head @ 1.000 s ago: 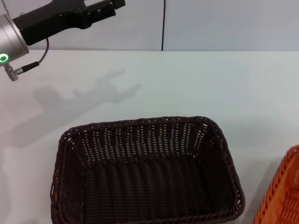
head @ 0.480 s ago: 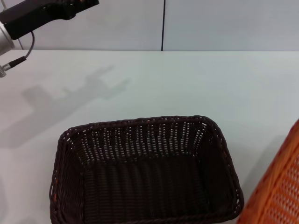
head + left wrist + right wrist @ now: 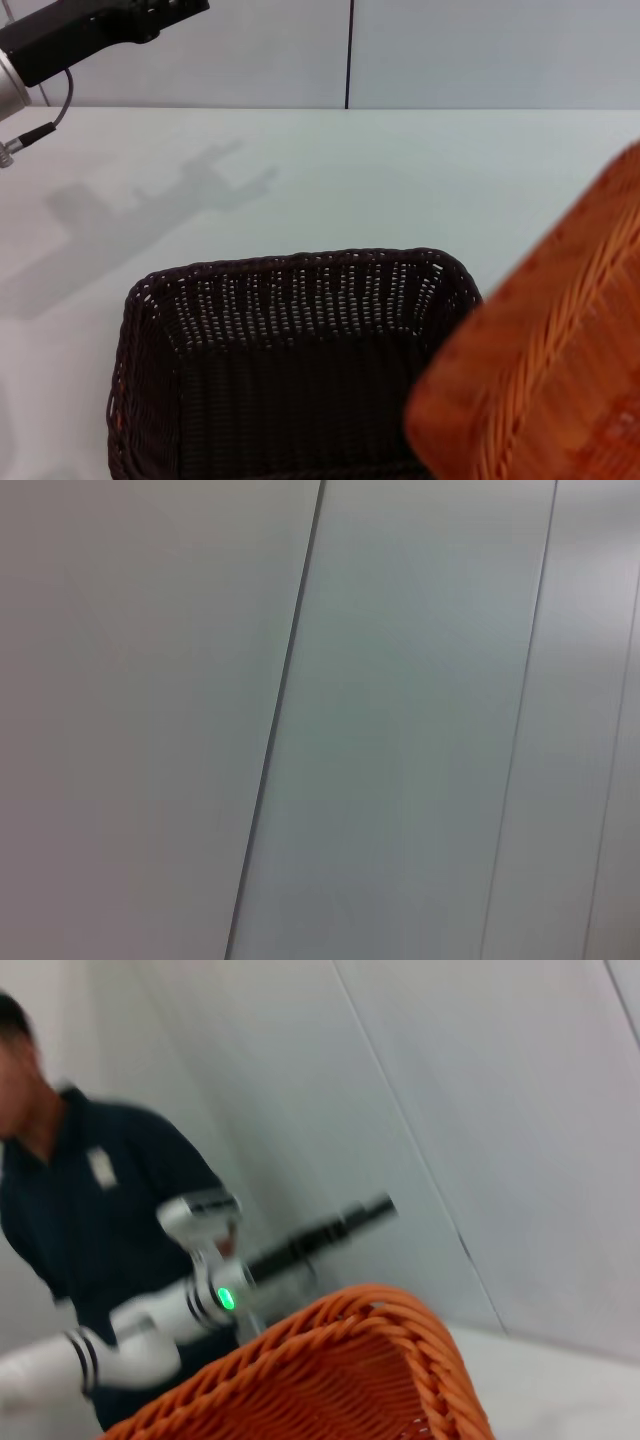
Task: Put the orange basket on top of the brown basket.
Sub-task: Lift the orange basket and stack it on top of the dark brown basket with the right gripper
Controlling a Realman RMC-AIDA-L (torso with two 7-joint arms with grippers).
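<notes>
Fingers of either gripper: not seen; state could not be told. Left arm [image 3: 70, 40]: raised above the table's far left corner. Bright orange rectangular woven wicker basket [image 3: 545, 350]: lifted, tilted, at the table's near right corner, overlapping the right end of the dark brown rectangular woven wicker basket [image 3: 300, 370]. Brown basket: upright at the near edge of the white table [image 3: 400, 180].

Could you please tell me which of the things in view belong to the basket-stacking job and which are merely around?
Part of the job:
- orange basket, lifted and tilted beside the brown one, overlapping its right corner in the head view
- brown basket, on the table

Merely around:
- left arm, raised at the far left
- white table
- person in a dark shirt
</notes>
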